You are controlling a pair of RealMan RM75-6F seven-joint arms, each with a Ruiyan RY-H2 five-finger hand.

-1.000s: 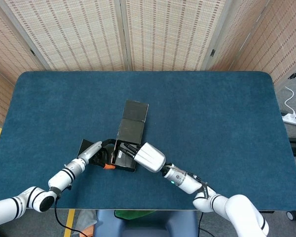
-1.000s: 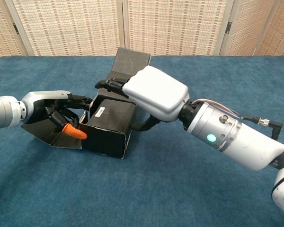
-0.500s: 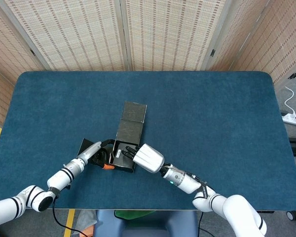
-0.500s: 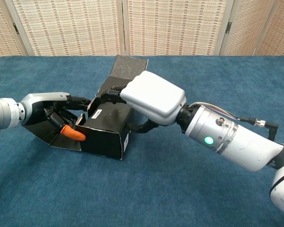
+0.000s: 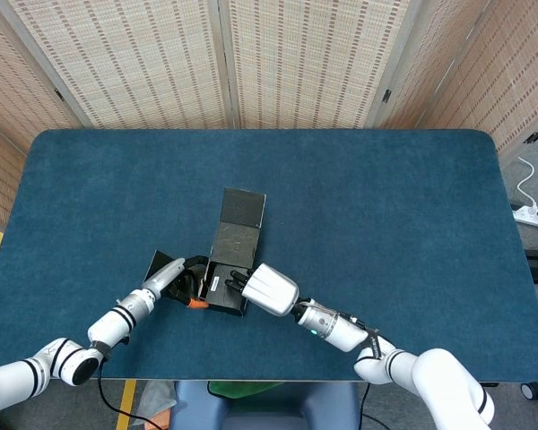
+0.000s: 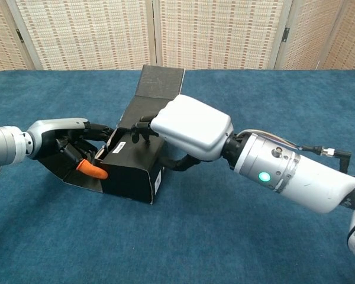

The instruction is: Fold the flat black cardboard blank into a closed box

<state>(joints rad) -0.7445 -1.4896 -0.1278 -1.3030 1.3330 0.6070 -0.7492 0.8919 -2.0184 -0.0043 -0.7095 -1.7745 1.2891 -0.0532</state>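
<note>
The black cardboard box (image 5: pixel 222 294) (image 6: pixel 130 174) lies partly folded near the table's front edge. Its long lid flap (image 5: pixel 240 219) (image 6: pixel 158 83) stands open and reaches away from me. My right hand (image 5: pixel 267 288) (image 6: pixel 190 125) lies over the box's top from the right, fingers (image 6: pixel 139 126) pressing on the top panel and the thumb curled against the right side. At the box's open left end is my left hand (image 5: pixel 181 281) (image 6: pixel 68 141); its fingers reach the top edge and an orange-tipped thumb (image 6: pixel 92 170) presses at the opening. A loose side flap (image 6: pixel 68 171) lies under that hand.
The blue table (image 5: pixel 386 215) stretches wide to the right and to the far side of the box. Woven screens (image 5: pixel 278 63) stand behind it. A white power strip (image 5: pixel 533 215) lies on the floor past the right edge.
The right hand has slid down and left, so its fingers now press flat on the box's top. The box has shifted slightly toward the left hand, and the lid flap has shifted slightly toward me.
</note>
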